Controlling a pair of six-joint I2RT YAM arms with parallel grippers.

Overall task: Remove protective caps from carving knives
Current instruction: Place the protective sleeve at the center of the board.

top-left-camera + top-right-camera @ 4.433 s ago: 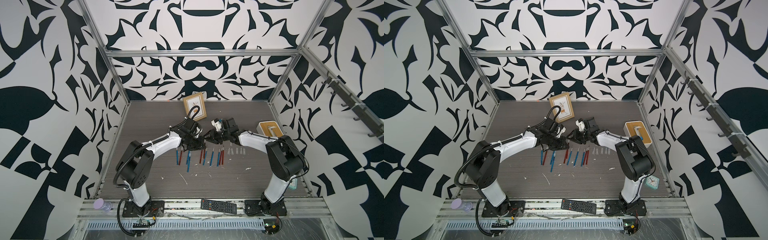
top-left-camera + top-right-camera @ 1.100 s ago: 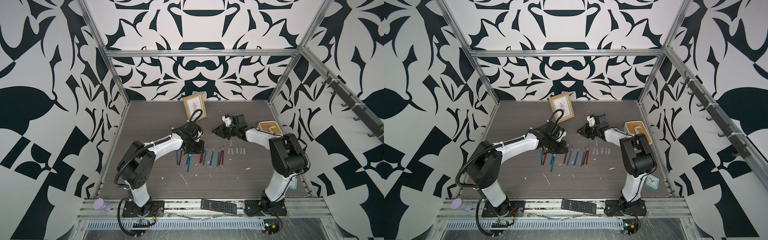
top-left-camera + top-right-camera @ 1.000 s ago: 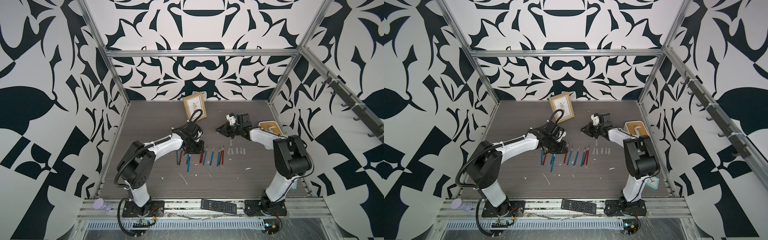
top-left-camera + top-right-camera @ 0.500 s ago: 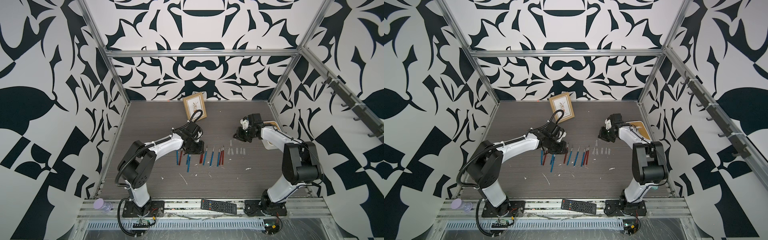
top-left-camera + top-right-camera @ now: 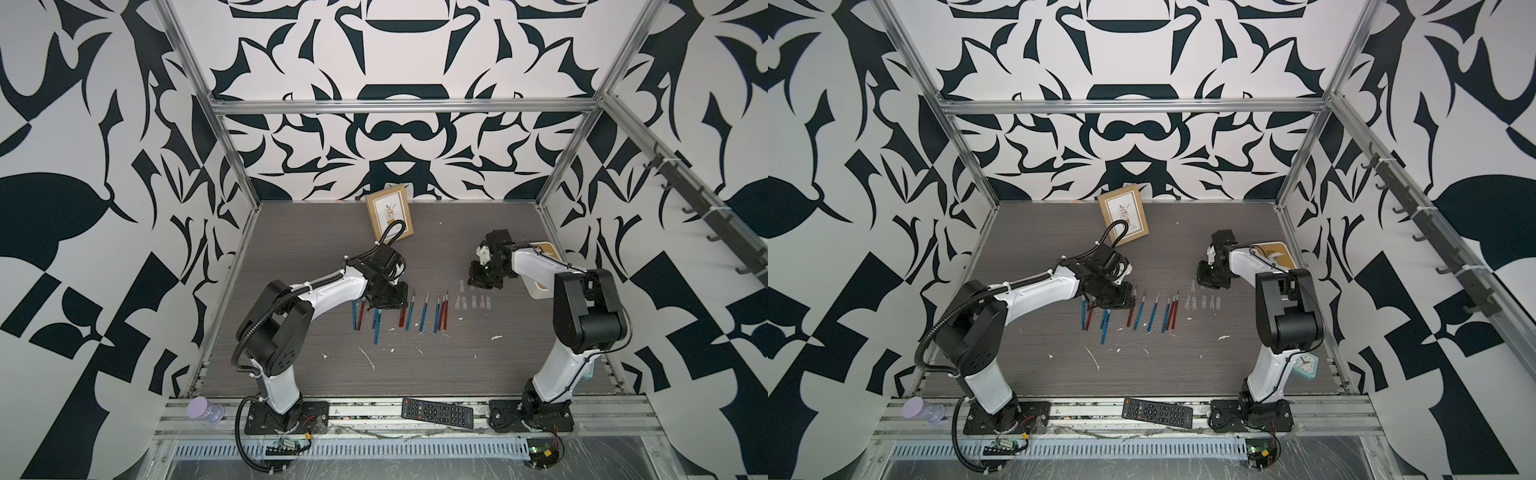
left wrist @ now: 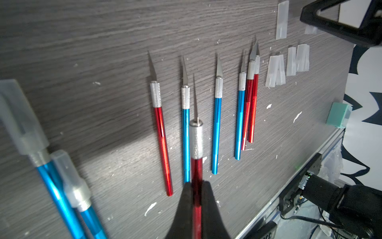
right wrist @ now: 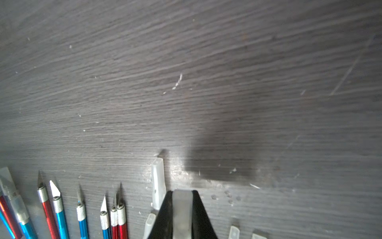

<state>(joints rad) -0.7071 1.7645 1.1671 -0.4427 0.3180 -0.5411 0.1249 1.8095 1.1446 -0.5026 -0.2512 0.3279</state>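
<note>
Red carving knife (image 6: 196, 144) within left gripper (image 6: 196, 183).

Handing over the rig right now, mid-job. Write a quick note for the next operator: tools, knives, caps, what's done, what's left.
Left tool: shut on a red knife, blade bare, held over the row.
Right tool: shut on a pulled-off cap, just above the loose caps lying beside the row.
Done: six bare knives lie side by side; the held red one makes seven.
Left: at least two blue knives, at the row's end away from the caps, have caps on.
Likely next: drop the cap with the others, lay the red knife down, then start on the capped ones.
</note>
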